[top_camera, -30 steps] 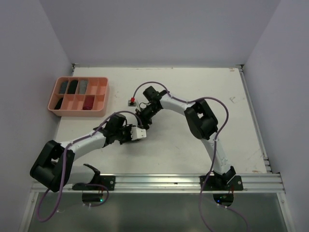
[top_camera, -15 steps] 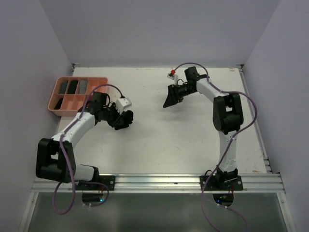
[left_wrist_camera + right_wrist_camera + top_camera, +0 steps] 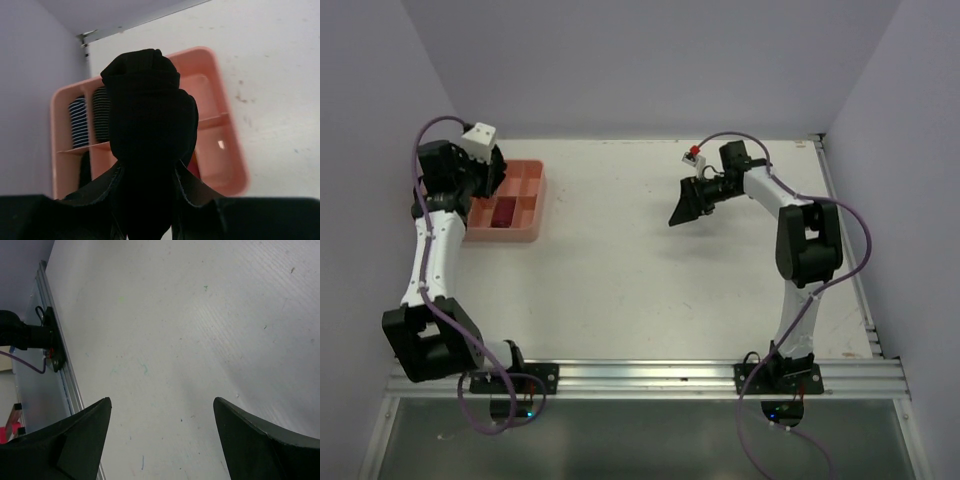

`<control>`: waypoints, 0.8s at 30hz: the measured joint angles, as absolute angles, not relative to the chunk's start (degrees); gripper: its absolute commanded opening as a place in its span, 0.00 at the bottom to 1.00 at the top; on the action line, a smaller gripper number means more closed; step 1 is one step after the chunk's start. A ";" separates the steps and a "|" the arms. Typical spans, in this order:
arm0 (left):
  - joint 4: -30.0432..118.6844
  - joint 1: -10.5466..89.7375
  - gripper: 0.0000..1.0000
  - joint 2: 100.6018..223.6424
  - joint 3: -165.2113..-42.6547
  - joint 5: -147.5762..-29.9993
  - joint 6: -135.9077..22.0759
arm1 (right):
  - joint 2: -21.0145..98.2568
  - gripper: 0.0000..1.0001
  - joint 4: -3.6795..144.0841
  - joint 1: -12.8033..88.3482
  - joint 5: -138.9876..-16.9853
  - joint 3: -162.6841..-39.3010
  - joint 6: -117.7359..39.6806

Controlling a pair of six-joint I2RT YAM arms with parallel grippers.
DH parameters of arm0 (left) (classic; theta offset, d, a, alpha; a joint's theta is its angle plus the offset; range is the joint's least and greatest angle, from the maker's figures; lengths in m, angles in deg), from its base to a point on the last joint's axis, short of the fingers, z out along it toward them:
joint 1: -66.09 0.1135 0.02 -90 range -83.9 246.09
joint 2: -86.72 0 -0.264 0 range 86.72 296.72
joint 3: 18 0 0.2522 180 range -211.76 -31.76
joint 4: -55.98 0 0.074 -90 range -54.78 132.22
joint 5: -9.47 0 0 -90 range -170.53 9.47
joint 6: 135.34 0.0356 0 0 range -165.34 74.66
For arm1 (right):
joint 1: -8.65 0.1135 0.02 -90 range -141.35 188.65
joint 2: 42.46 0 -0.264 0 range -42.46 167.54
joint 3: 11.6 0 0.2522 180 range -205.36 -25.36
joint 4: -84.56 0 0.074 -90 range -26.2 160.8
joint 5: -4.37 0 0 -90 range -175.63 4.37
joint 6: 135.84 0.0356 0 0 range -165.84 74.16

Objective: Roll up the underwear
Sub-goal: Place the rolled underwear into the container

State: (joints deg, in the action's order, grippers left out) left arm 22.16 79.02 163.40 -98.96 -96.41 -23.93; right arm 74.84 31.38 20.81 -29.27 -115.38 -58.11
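1. The left arm (image 3: 430,250) has swung away from the middle of the table (image 3: 650,300) and up to the far left corner. The right arm (image 3: 800,240) has shifted only a little, and its claw now stands wider than before.
2. The left arm rises steeply from its base along the left wall, with its wrist bent over the far end of the salmon-pink tray (image 3: 525,235).
3. The right arm stretches up the right side of the table, then turns at the elbow toward the centre. Its wrist is off the surface and the claw points left and down.
4. The tray sits in the far left corner, divided into compartments. In the left wrist view, two striped rolls (image 3: 78,120) stand side by side in its far left compartments. The top view shows a dark red piece (image 3: 503,212) in a nearer compartment.
5. The left gripper (image 3: 485,172) is clamped on the black underwear (image 3: 147,125), a tight bundle that sticks out past the fingers (image 3: 197,192). It hangs above the tray, clear of the compartments.
6. The right gripper (image 3: 161,402) has its fingers spread wide with nothing between them, and bare table lies below.
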 measured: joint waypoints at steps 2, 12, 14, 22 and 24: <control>23.08 82.04 0.00 167.16 -102.57 -94.20 -24.67 | 73.57 0.99 31.64 20.61 -29.99 -114.55 -58.11; 28.85 83.26 0.00 182.88 -109.96 -82.96 -25.04 | 70.51 0.99 34.37 20.61 -35.61 -111.57 -58.79; 30.82 81.78 0.00 185.02 -110.15 -80.43 -25.04 | 70.51 0.99 34.48 20.61 -36.98 -111.35 -58.88; 40.92 73.73 0.00 190.61 -108.56 -72.67 -24.54 | 70.51 0.99 34.88 20.59 -39.67 -111.35 -58.97; 42.95 72.53 0.00 191.99 -108.12 -71.25 -23.73 | 70.51 0.99 34.85 20.55 -39.65 -111.35 -58.95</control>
